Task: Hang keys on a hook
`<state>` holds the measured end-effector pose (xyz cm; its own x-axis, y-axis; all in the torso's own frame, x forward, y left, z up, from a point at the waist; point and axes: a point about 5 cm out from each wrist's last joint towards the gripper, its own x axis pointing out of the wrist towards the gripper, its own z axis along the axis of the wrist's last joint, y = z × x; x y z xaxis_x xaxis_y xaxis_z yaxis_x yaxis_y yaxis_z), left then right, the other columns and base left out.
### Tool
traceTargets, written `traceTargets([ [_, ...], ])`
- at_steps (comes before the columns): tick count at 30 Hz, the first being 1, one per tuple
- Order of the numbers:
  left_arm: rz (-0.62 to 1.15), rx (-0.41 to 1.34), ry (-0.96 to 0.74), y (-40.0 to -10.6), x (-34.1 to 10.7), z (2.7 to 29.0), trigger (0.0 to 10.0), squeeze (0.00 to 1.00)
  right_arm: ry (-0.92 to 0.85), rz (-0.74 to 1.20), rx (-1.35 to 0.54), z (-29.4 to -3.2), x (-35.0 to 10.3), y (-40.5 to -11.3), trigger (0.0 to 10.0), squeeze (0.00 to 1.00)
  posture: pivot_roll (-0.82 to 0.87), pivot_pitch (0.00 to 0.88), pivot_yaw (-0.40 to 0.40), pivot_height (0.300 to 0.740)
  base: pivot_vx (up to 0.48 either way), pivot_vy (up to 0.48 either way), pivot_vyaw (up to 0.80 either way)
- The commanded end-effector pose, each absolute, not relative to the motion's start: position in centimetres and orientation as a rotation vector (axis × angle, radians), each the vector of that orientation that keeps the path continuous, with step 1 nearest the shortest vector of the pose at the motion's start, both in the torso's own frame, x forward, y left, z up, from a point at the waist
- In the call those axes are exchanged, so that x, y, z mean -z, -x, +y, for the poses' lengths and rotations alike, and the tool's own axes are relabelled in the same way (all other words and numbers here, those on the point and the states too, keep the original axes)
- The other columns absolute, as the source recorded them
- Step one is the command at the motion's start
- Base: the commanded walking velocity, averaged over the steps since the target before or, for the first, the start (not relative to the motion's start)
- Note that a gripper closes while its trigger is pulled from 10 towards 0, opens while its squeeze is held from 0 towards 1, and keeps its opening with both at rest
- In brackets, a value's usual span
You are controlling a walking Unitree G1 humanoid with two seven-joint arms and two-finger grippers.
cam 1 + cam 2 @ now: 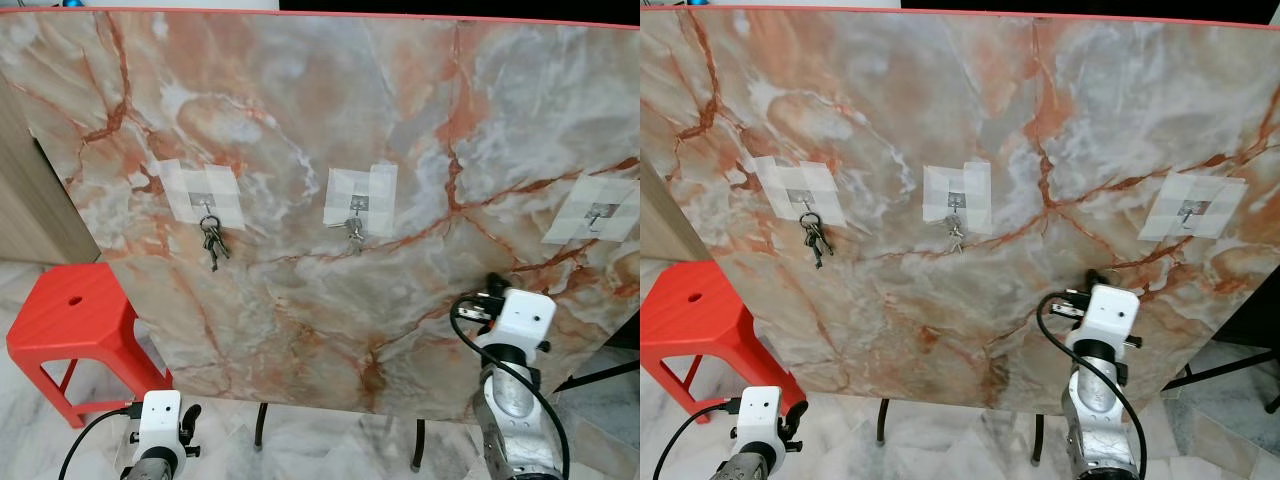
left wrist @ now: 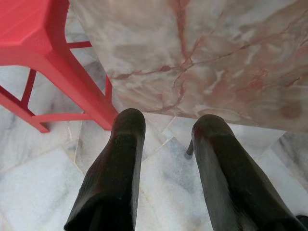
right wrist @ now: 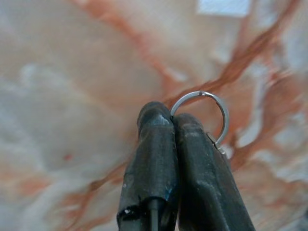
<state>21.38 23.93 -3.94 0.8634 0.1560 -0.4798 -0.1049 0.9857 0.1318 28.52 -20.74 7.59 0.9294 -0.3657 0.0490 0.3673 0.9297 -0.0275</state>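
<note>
Your right gripper [image 3: 171,120] is clenched on a silver key ring [image 3: 211,113], loop poking past the fingertips toward the marble board [image 1: 330,130]. Three taped metal hooks [image 1: 598,213], two already carry keys [image 1: 214,243]. Left gripper [image 2: 166,127] hangs released.

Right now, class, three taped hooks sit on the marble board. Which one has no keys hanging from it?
The hook on the robot's right, nearest the raised right gripper, is bare. The left hook and the middle hook each carry keys.

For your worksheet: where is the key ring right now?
The key ring is pinched in the right claw, raised before the marble board, below the bare right-hand hook.
</note>
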Motion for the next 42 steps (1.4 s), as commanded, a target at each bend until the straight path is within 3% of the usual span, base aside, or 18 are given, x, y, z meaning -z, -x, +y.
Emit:
traceTargets([
  [1,0.521,-0.126,-0.111,-21.2,4.1,23.8,10.0,0.0,0.053,-0.093,0.398,-21.5,-8.9,-28.8,10.0,0.0,-0.01,0.0,0.0,0.74,0.0,0.0,0.0],
  [19,0.524,-0.115,-0.111,-21.4,4.1,23.5,10.0,0.0,0.157,-0.201,0.427,-25.2,-12.8,-29.7,10.0,0.0,-0.03,0.0,0.003,0.74,0.0,0.0,0.0],
  [42,0.526,-0.097,-0.119,-21.6,4.1,23.2,10.0,0.0,0.199,-0.205,0.353,-26.0,-14.1,-29.8,10.0,0.0,-0.03,0.0,0.008,0.74,0.0,0.0,0.0],
])
